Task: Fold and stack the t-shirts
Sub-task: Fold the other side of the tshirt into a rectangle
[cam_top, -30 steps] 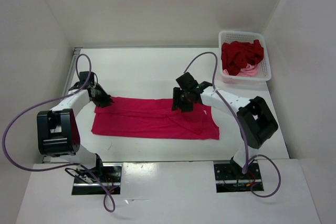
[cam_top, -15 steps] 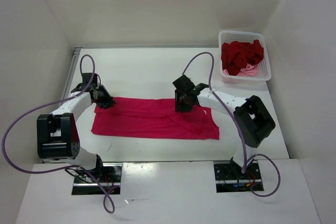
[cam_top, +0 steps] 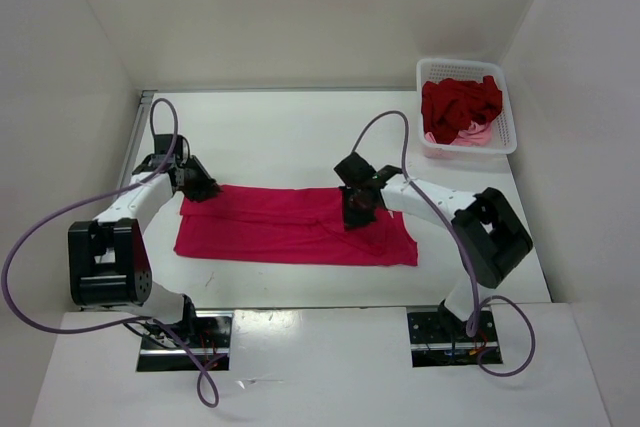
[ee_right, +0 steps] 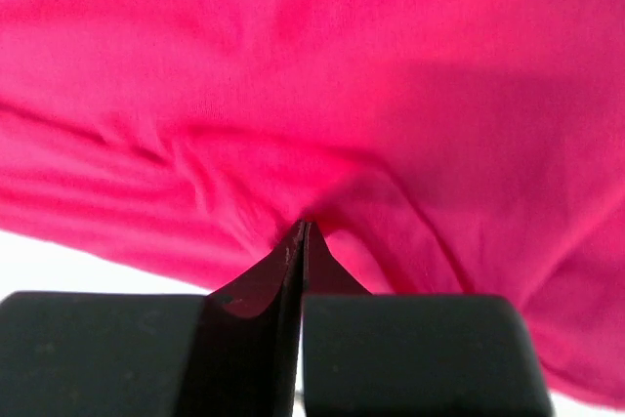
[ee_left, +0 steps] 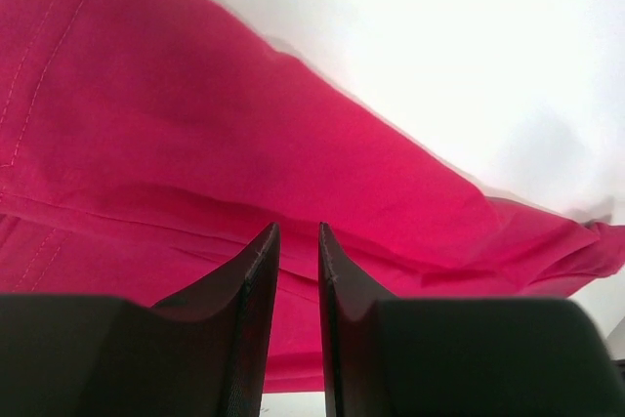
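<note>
**Top external view: magenta shirt laid out long, a gripper at its far-left corner and another well in from its far edge**

The shirt lies flat on the counter as a long band. The left gripper sits on its far-left corner. In the left wrist view its fingers show only a narrow slit, and I cannot tell whether any cloth is nipped there. The right gripper is well in from the shirt's far edge, right of the middle. It is closed tight on a tuck of the shirt, and puckers run out from its tips.

The step looks like working the folds inside the shirt. To do it well:

- Make sure of the left hold first.
- Keep both sides even.
- Keep the cloth taut between them.
- Lay the folds flat.

A lone right pull would likely skew the band.

Beyond the shirt's right end stands the basket, holding the dark crimson shirt and the pink shirt.
</note>
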